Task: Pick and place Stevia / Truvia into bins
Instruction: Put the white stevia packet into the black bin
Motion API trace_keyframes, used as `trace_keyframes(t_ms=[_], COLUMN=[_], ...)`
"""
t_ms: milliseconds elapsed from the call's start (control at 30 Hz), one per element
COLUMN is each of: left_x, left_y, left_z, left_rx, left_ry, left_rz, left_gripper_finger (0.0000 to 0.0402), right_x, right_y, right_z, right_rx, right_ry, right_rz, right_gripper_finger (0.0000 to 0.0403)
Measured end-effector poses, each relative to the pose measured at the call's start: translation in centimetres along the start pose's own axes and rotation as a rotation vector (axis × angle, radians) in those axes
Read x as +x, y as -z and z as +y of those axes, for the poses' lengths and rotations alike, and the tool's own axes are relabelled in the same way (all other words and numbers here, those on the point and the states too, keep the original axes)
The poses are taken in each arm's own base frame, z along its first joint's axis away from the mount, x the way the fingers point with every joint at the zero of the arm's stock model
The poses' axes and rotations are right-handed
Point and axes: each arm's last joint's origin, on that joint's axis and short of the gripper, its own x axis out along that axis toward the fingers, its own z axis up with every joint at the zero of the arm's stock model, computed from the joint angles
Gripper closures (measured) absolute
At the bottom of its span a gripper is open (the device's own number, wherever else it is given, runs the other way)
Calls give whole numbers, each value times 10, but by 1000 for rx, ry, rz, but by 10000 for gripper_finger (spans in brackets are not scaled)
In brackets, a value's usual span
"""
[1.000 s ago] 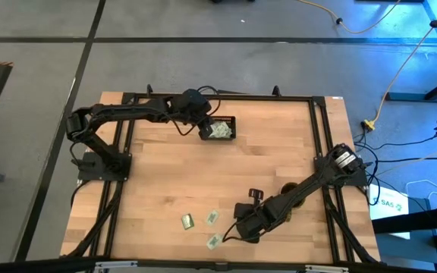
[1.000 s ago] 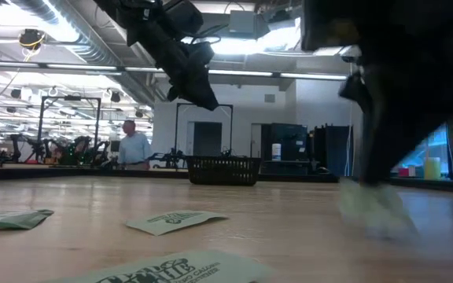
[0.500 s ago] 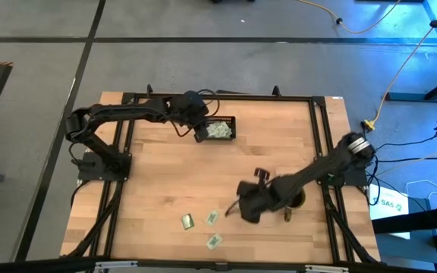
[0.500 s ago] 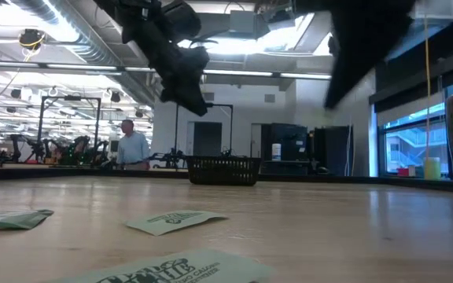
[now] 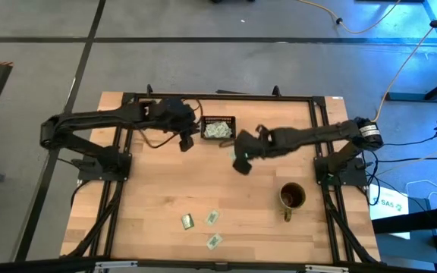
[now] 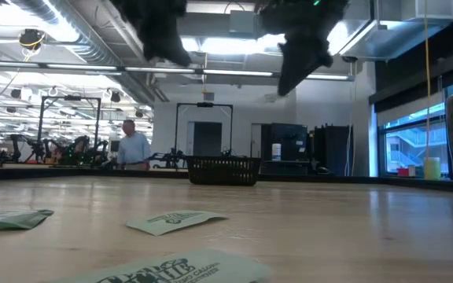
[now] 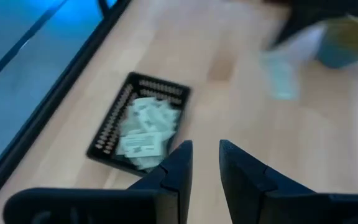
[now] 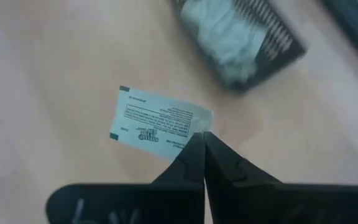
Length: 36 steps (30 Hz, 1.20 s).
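Right gripper now up near the small black slatted tray at the far side of the pale wooden bench, clenched on one corner of a white-and-green paper sweetener packet. A second ago down among the loose packets at the near edge; half a second ago lifted and swinging inward; now hanging just beside the tray's right end, with the packet dangling clear of the wood. Meaning: pick done, carry nearly done, drop into the tray probably next.

Left gripper drawn back from over the tray to its left side, fingers slightly parted, grasping nothing, leaving the approach free. Tray already holding a heap of packets.

Three packets left on the bench near the front edge: one yellowish-green, two pale green. Round brownish-gold mug standing apart at the right, uncovered now that the right arm is gone from it. From the low view, the held packet not clearly discernible.
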Motion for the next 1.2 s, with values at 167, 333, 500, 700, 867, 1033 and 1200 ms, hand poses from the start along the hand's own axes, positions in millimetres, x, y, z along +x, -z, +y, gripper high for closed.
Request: trace_keyframes(t_ms=[167, 333, 500, 700, 867, 1033, 1200], left_x=[-23, -30, -32, -36, -36, -26, -9], left_y=[8, 22, 30, 36, 44, 53, 63], left_z=[-19, -36, -58, -80, -97, -116, -132], left_rx=[56, 75, 118, 194, 276, 412, 465], left_ry=[62, 108, 167, 217, 223, 216, 217], left_rz=[18, 129, 169, 170, 181, 209, 279], left_gripper_finger=[327, 327, 327, 327, 327, 327, 327], right_x=[18, 38, 65, 96, 119, 132, 134], right_y=[-29, -50, -59, -57, -53, -50, -51], right_z=[-30, -58, -66, -69, -73, -72, -71], right_rx=[-1, 23, -15, -34, -55, -84, -133], right_ry=[20, 16, -4, 14, 36, 42, 41], right_rz=[-94, -150, -161, -109, -56, -29, -41], right_gripper_finger=[403, 403, 403, 403, 403, 403, 401])
